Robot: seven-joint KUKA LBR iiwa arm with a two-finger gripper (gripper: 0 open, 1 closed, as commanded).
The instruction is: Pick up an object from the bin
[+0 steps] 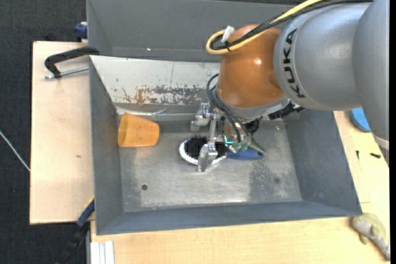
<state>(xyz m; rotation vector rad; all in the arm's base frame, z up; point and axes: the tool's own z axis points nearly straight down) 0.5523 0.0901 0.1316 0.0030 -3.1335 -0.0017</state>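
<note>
Round black piece with a white rim (190, 148) lies on the floor of the bin (185, 191), near the middle. My gripper (209, 156) is down low right at its right-hand edge, and from my view it overlaps that edge. I cannot tell how far the gripper is open, nor whether it has hold of anything, because the metal tip and the wrist above it cover that spot. Just on the gripper's other side, toward the right wall, lies a flat blue piece (249, 154) with something small and green on it that I cannot make out. The gripper's tip sits between the two. Well apart to the left, an orange cup on its side rests alone on the floor, close under the back wall. That wall carries rust-coloured scuffs above the cup. The arm (334, 52) comes in from the right, bent down over the bin. Its orange cover (247, 74) hangs directly above the gripper, and a yellow cable (291, 9) loops over the top of the cover.
</note>
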